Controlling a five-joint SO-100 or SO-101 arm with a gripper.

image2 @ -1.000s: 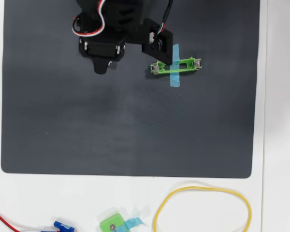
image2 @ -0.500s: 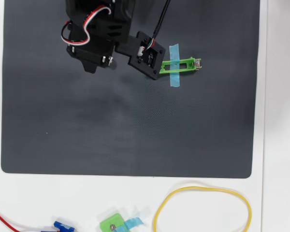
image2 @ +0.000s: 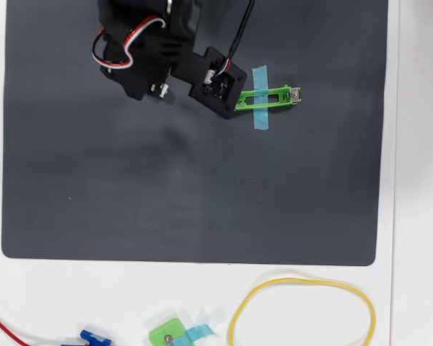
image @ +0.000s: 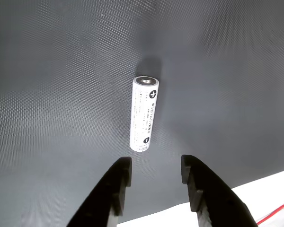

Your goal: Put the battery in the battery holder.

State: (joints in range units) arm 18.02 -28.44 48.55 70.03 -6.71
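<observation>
In the wrist view the battery [image: 143, 115], a silver-white cylinder with dark print, stands upright on the dark mat with its plus end pointing up. My gripper [image: 156, 163] is open just short of it, and nothing sits between the two black fingers [image: 118, 182]. In the overhead view the battery holder [image2: 270, 96], a narrow green frame crossed by light blue tape, lies on the mat at the upper right. My arm [image2: 155, 50] reaches in from the top edge, and its camera block covers the holder's left end. The arm hides the battery in that view.
The dark mat [image2: 195, 187] covers most of the white table. Below its front edge lie a yellow rubber band [image2: 303, 306], a small squarish green piece with blue tape [image2: 169, 333], a blue part [image2: 94, 337] and a red wire [image2: 7, 328].
The arm has swung to the left in the overhead view and turned. Its camera block now overlaps the holder's left end. The holder has stayed put.
</observation>
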